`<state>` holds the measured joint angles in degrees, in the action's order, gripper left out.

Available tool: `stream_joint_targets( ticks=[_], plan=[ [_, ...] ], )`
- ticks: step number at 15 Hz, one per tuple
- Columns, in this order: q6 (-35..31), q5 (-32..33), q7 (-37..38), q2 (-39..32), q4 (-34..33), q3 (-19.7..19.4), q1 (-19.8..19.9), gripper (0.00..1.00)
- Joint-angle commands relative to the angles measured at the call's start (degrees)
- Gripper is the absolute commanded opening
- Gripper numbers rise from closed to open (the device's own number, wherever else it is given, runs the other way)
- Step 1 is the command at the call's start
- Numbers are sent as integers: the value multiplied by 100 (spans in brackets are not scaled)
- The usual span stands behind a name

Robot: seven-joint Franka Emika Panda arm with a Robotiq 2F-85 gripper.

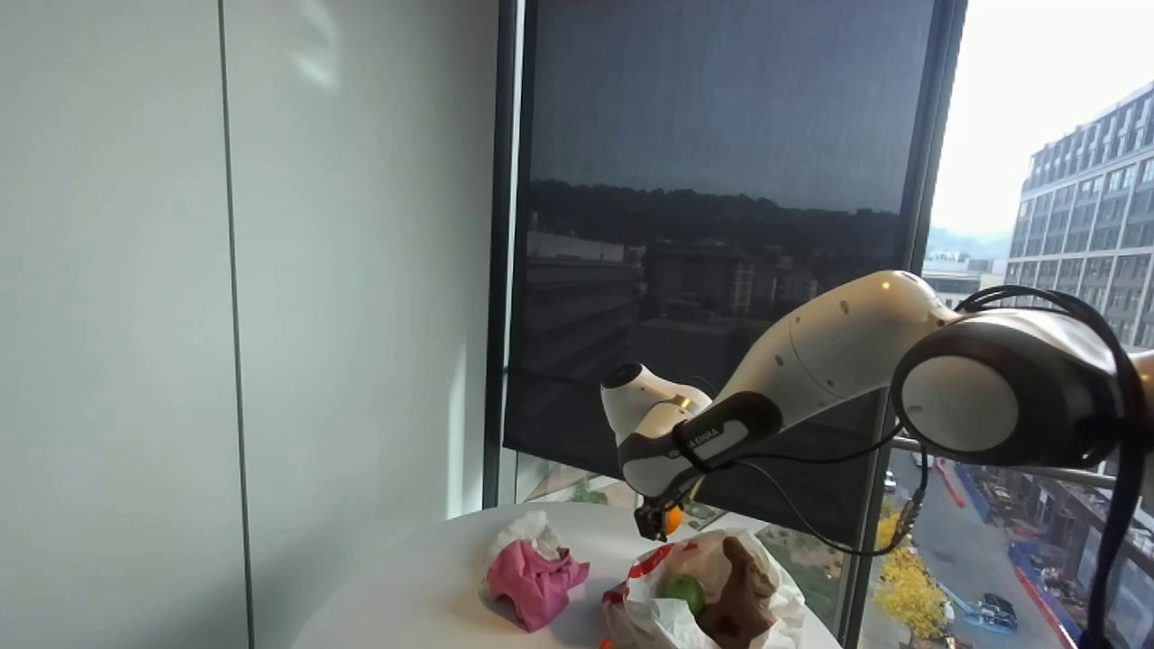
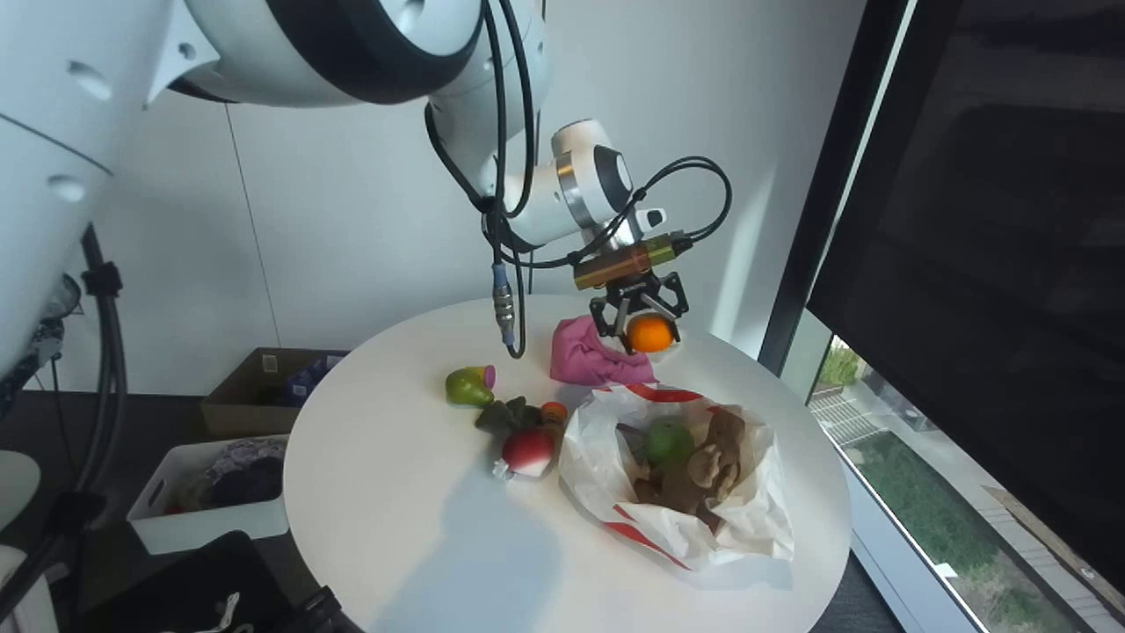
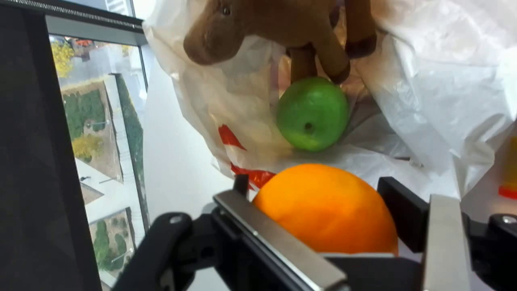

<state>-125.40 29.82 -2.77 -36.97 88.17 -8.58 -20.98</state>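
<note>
My gripper [image 3: 323,198] is shut on an orange [image 3: 327,214], its fingers on both sides of the fruit. In an exterior view the gripper [image 2: 651,338] holds the orange [image 2: 650,333] above the far part of the table, to the right of the pink cloth [image 2: 580,353]. A white plastic bag [image 3: 436,93] with red marks lies open beyond the orange in the wrist view. Inside it are a green round fruit [image 3: 313,115] and a brown toy animal [image 3: 274,24]. The bag also shows in an exterior view [image 2: 598,462]. The orange is partly hidden by the gripper in an exterior view [image 1: 673,520].
On the round white table [image 2: 378,527] lie a green pear-like item [image 2: 466,387] and a red and white item [image 2: 527,452] with dark leaves. White crumpled material [image 1: 534,530] lies behind the pink cloth. A window with a dark blind [image 1: 721,162] stands close to the table.
</note>
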Motion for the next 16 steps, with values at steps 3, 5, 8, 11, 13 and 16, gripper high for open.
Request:
stream_joint_targets(
  ticks=[3,5,8,11,13,16],
  plan=[
    [886,230,328,533,1082,327,317,55],
    [649,272,392,419,1291,391,479,55],
    [318,473,353,189,1465,419,684,55],
    [-61,566,301,-64,1472,451,877,55],
    [-437,692,293,-217,1436,433,926,55],
    [-974,1030,340,-376,1368,364,903,55]
  ],
)
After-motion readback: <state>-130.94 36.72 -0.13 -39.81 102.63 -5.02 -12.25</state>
